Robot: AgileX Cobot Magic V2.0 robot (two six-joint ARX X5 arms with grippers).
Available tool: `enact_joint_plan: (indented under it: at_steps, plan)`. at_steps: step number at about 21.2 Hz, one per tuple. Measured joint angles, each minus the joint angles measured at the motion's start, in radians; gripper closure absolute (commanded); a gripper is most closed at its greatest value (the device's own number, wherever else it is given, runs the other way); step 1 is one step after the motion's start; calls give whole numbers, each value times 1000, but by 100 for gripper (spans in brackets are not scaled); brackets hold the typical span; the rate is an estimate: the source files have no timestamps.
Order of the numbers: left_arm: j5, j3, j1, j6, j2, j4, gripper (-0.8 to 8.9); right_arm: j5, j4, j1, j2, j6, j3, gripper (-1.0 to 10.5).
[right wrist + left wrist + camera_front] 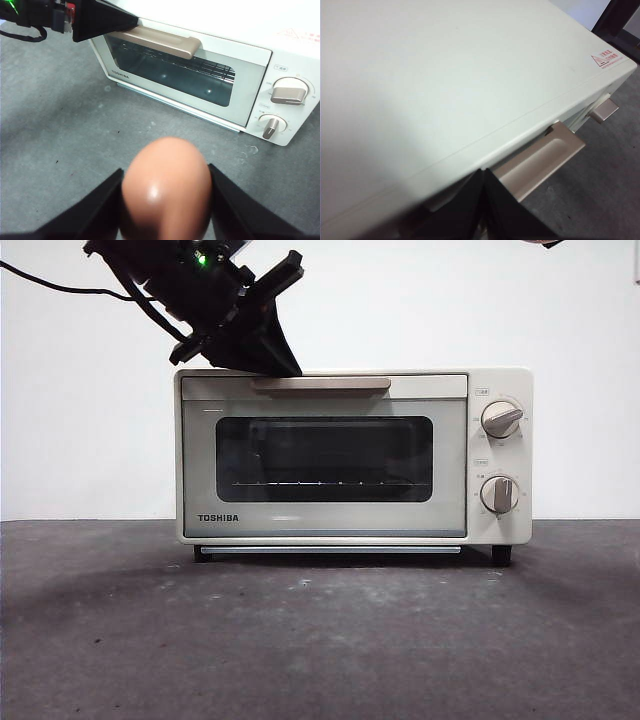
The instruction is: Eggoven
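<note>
Oven (352, 455), cream Toshiba, stood on dark tabletop (320, 640), door closed. We saw left gripper (268, 358) at oven's top front edge, beside the tan handle (320, 385) near one end, jaws pressed together on nothing. We held reddish-brown egg (166, 187) between jaws of right gripper (165, 200), above tabletop, in front of oven, apart from it. Two grey dials (500, 420) sat beside window.
</note>
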Motion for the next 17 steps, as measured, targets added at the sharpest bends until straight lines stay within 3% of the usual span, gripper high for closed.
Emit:
enact_joint_plan:
  at_steps: [8,17]
  plan:
    - [-18,23,-77,20,-1,-90,806,0,0,0,0,0,0,944]
    - [18,-3,-229,24,18,-365,806,1,4,0,0,0,0,944]
